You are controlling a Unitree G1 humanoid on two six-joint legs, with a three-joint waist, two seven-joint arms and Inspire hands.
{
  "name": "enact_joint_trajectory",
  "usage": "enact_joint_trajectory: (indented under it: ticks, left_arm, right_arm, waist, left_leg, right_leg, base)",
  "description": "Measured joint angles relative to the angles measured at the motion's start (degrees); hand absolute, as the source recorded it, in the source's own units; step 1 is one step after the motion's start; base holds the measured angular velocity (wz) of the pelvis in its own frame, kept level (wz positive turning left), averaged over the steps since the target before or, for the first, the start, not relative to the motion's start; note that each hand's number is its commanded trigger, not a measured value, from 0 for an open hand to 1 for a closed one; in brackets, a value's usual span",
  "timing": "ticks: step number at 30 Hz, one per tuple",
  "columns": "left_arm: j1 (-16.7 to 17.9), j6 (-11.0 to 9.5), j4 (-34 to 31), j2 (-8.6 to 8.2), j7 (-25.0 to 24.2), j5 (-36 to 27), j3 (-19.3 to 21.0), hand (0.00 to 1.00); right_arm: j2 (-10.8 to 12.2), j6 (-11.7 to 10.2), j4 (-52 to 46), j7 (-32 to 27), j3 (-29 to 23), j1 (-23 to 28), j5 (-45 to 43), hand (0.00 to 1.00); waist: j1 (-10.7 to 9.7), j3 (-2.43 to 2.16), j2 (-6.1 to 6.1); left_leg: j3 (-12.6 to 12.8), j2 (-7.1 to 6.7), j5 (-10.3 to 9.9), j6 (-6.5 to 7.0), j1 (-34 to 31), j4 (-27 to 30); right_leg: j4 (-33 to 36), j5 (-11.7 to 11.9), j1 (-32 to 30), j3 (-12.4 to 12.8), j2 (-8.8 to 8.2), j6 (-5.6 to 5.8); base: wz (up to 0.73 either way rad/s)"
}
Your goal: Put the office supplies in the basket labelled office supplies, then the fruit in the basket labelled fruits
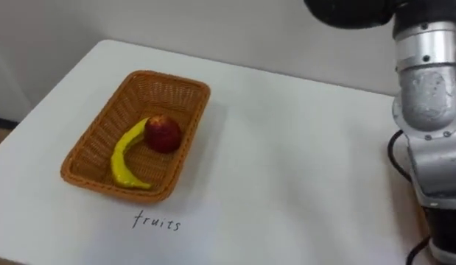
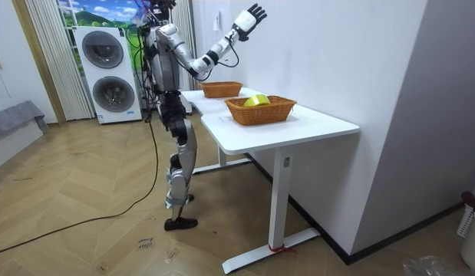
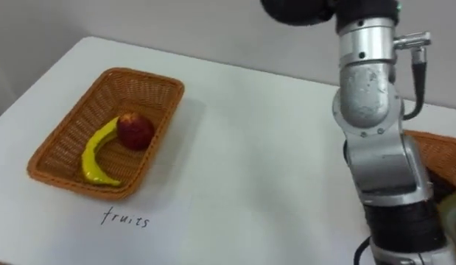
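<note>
Right hand (image 2: 252,16) up high over the table (image 1: 286,162), close to the wall, fingers straight and spread, holding nothing. Below it, silver forearm upright at the right of both eye views. Just right of that forearm, rim of a second basket (image 3: 445,151) on the table's right part; seen in the room view to hold a yellow-green thing (image 2: 257,100), kind not clear. Well apart to the left, fruit basket (image 1: 93,129), lying lengthwise from near to far. Inside it, banana (image 1: 123,160) curved along the left side and a red apple (image 1: 163,134) touching the banana's far end. Handwritten label (image 1: 158,221) on the table just in front of the fruit basket's near end. Standing at the table's long side, facing the wall.
</note>
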Motion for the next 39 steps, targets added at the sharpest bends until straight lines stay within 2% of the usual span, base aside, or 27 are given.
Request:
enact_joint_trajectory:
  ticks: [1, 4, 5, 6, 7, 8, 10, 11, 12, 15, 16, 22, 23, 24, 25, 26, 28, 30, 32, 34, 35, 37, 39]
  left_arm:
    - [0.21, -0.26, -0.14, -0.17, 0.00, 0.00, 0.12, 0.00]
    - [0.12, -1.45, -0.06, -0.18, -0.01, 0.01, 0.90, 0.00]
    - [0.09, -1.93, 0.28, -0.14, 0.01, -0.05, 1.10, 0.00]
    - [0.06, -2.17, 0.47, -0.11, 0.01, -0.05, 1.08, 0.00]
    - [-0.14, -2.32, 0.48, -0.12, 0.03, -0.09, 0.82, 0.00]
    - [0.00, -2.45, 0.66, -0.11, 0.07, -0.25, 0.59, 0.00]
    - [-0.18, -3.59, 1.53, 0.11, 0.95, -1.09, 0.75, 0.00]
    - [-0.18, -3.72, 1.73, 0.15, 1.11, -1.08, 0.96, 0.00]
    - [-0.14, -3.92, 2.30, 0.15, 1.21, -1.08, 1.15, 0.00]
    - [0.65, -4.36, 2.81, 0.19, 1.34, -1.02, 1.15, 0.00]
    - [1.11, -4.36, 2.82, 0.34, 1.39, -1.05, 1.23, 0.00]
    - [1.04, -4.53, 2.51, 0.80, 2.22, -1.77, 1.12, 0.00]
    - [1.06, -4.55, 2.52, 0.82, 2.26, -2.16, 1.11, 0.00]
    - [1.06, -4.52, 2.55, 0.90, 2.40, -2.37, 1.05, 0.00]
    - [1.02, -4.53, 2.19, 0.87, 2.68, -2.36, 0.89, 0.00]
    - [1.01, -4.55, 1.96, 0.87, 2.86, -2.37, 0.68, 0.00]
    - [1.19, -4.78, 1.88, 0.88, 3.88, -3.60, -0.10, 0.00]
    - [1.14, -4.71, 1.23, 0.62, 4.02, -5.25, -0.20, 0.00]
    - [1.28, -4.62, 1.23, 0.47, 4.02, -6.33, -0.19, 0.00]
    - [1.87, -4.31, 1.15, -0.11, 3.64, -6.78, -0.20, 0.00]
    - [1.83, -4.31, 1.09, -0.27, 3.41, -6.82, -0.17, 0.00]
    - [1.54, -4.32, 1.10, -0.51, 2.34, -6.71, -0.01, 0.00]
    - [1.74, -4.30, 1.06, -0.91, 1.34, -6.70, 0.13, 0.00]
  right_arm:
    - [-1.14, -0.56, -0.30, -1.33, -2.23, 0.18, 1.14, 0.00]
    - [-2.36, -1.19, -2.78, -4.86, -9.23, 2.02, 3.56, 0.00]
    - [-2.64, -1.87, -3.79, -6.32, -11.43, 3.05, 3.93, 0.00]
    - [-2.70, -2.37, -4.18, -6.94, -12.49, 3.65, 3.98, 0.00]
    - [-2.73, -3.22, -4.65, -8.41, -14.29, 4.81, 4.16, 0.00]
    - [-2.77, -3.64, -4.82, -9.13, -15.19, 5.53, 4.64, 0.00]
    - [-2.80, -4.73, -4.91, -11.08, -18.74, 10.15, 7.71, 0.00]
    - [-2.80, -4.72, -4.91, -11.27, -19.76, 11.29, 8.40, 0.00]
    - [-2.80, -4.74, -4.89, -11.73, -22.01, 13.11, 10.00, 0.00]
    - [-2.80, -4.95, -4.74, -15.33, -27.53, 17.83, 15.14, 0.00]
    - [-2.79, -5.02, -4.43, -16.91, -28.88, 19.42, 16.80, 0.00]
    - [-2.37, -5.70, -1.58, -23.66, -33.63, 27.43, 22.87, 0.00]
    - [-2.34, -6.11, -0.94, -24.33, -33.97, 28.10, 23.56, 0.00]
    - [-2.29, -7.30, 1.38, -25.78, -34.44, 29.46, 24.88, 0.00]
    - [-2.03, -7.59, 3.25, -27.16, -35.46, 31.18, 27.59, 0.00]
    - [-1.61, -7.70, 3.78, -27.92, -36.15, 32.16, 29.61, 0.00]
    - [1.46, -8.62, 6.17, -30.56, -37.76, 36.01, 37.26, 0.00]
    - [3.72, -9.25, 11.50, -31.41, -38.66, 37.16, 42.95, 0.00]
    - [5.80, -9.24, 18.06, -31.64, -38.96, 37.78, 47.52, 0.00]
    - [8.43, -9.25, 25.71, -32.12, -38.84, 39.09, 56.35, 0.00]
    - [8.88, -9.27, 28.03, -32.07, -38.70, 39.31, 57.79, 0.00]
    - [11.56, -9.29, 37.85, -31.88, -38.33, 39.50, 60.00, 0.00]
    - [12.90, -9.26, 44.50, -30.74, -38.23, 39.85, 60.96, 0.00]
  waist:
    - [-1.30, 0.00, -0.09]
    - [-4.07, -0.17, -0.64]
    - [-5.80, -0.09, -0.70]
    - [-6.35, -0.07, -0.67]
    - [-7.28, 0.17, -0.39]
    - [-7.65, 0.16, -0.51]
    - [-8.67, 0.42, -0.70]
    - [-8.94, 0.41, -0.78]
    - [-10.06, 0.43, -0.87]
    - [-10.82, 0.47, -0.77]
    - [-11.63, 0.50, -0.76]
    - [-13.91, 0.53, -0.68]
    - [-14.10, 0.55, -0.67]
    - [-14.83, 0.76, -0.34]
    - [-14.87, 0.68, -0.53]
    - [-14.88, 0.69, -0.53]
    - [-14.95, 0.67, -0.25]
    - [-15.64, 0.69, -0.01]
    - [-16.12, 0.50, 0.43]
    - [-16.19, 0.18, 1.37]
    - [-16.12, 0.19, 1.66]
    - [-16.10, 0.23, 2.21]
    - [-16.13, 0.10, 3.30]
  left_leg:
    - [1.20, 0.25, -0.01, -0.02, 0.67, -0.41]
    - [2.40, 0.64, -0.03, -0.06, 0.77, -0.69]
    - [2.55, 0.67, -0.05, -0.09, 0.92, -0.71]
    - [2.65, 0.68, -0.06, -0.10, 1.01, -0.77]
    - [3.40, 0.79, -0.14, -0.16, 1.55, -0.93]
    - [4.07, 0.94, -0.20, -0.18, 1.69, -1.03]
    - [5.91, 1.64, -0.67, -0.48, 2.54, -1.26]
    - [6.25, 1.79, -0.77, -0.59, 2.57, -1.26]
    - [6.63, 1.98, -0.83, -0.65, 2.51, -1.29]
    - [8.88, 2.58, -1.00, -0.94, 3.10, -1.89]
    - [9.42, 2.78, -1.11, -1.12, 3.35, -1.99]
    - [11.29, 3.43, -1.51, -1.56, 3.54, -2.11]
    - [11.42, 3.53, -1.56, -1.61, 3.63, -2.11]
    - [11.46, 3.68, -1.70, -1.72, 3.73, -1.99]
    - [11.50, 3.72, -1.73, -1.75, 3.68, -2.01]
    - [11.52, 3.74, -1.74, -1.75, 3.61, -2.04]
    - [11.49, 3.76, -1.81, -1.76, 3.56, -2.04]
    - [11.49, 3.69, -1.88, -1.66, 3.16, -1.92]
    - [11.47, 3.63, -1.89, -1.63, 2.41, -1.73]
    - [11.34, 3.64, -1.89, -1.62, 2.46, -1.73]
    - [11.06, 3.63, -1.90, -1.61, 2.44, -1.75]
    - [10.66, 3.61, -1.90, -1.61, 2.26, -1.86]
    - [10.40, 3.55, -1.89, -1.61, 2.30, -1.81]
  right_leg:
    - [0.01, 0.06, 0.01, 1.08, 0.16, -0.10]
    - [-0.04, 0.29, -0.45, 1.97, 0.47, -0.28]
    - [-0.04, 0.31, -0.45, 2.28, 0.52, -0.29]
    - [-0.04, 0.31, -0.44, 2.37, 0.53, -0.29]
    - [-0.02, 0.35, -0.53, 3.04, 0.63, -0.31]
    - [0.00, 0.40, -0.56, 3.62, 0.74, -0.35]
    - [0.01, 0.74, -0.70, 4.56, 1.34, -0.59]
    - [0.03, 0.79, -0.86, 4.71, 1.47, -0.67]
    - [0.07, 0.87, -1.14, 4.91, 1.63, -0.77]
    - [0.23, 1.00, -1.93, 7.38, 2.38, -0.98]
    - [0.20, 1.03, -1.93, 7.62, 2.60, -1.03]
    - [0.34, 1.14, -2.65, 9.77, 3.46, -1.21]
    - [0.43, 1.14, -2.67, 9.86, 3.53, -1.21]
    - [0.58, 1.14, -2.68, 10.15, 3.69, -1.22]
    - [0.58, 1.14, -2.78, 10.14, 3.73, -1.22]
    - [0.57, 1.14, -2.84, 10.13, 3.73, -1.22]
    - [0.55, 1.14, -2.81, 10.09, 3.74, -1.22]
    - [0.55, 1.15, -3.13, 10.13, 3.68, -1.23]
    - [0.65, 1.18, -3.77, 9.99, 3.56, -1.29]
    - [0.70, 1.18, -3.68, 10.02, 3.60, -1.29]
    - [0.72, 1.18, -3.63, 9.96, 3.59, -1.29]
    - [0.73, 1.18, -3.54, 9.54, 3.53, -1.29]
    - [0.71, 1.17, -3.33, 9.30, 3.45, -1.28]
  base:
    - [-0.35]
    - [-0.23]
    - [-0.12]
    - [-0.17]
    - [-0.24]
    - [-0.41]
    - [-0.43]
    - [-0.34]
    - [-0.26]
    - [-0.36]
    - [-0.33]
    - [-0.18]
    - [-0.12]
    - [-0.06]
    - [-0.04]
    - [0.00]
    - [0.00]
    - [0.00]
    - [0.00]
    - [0.02]
    - [0.09]
    - [0.11]
    - [0.08]
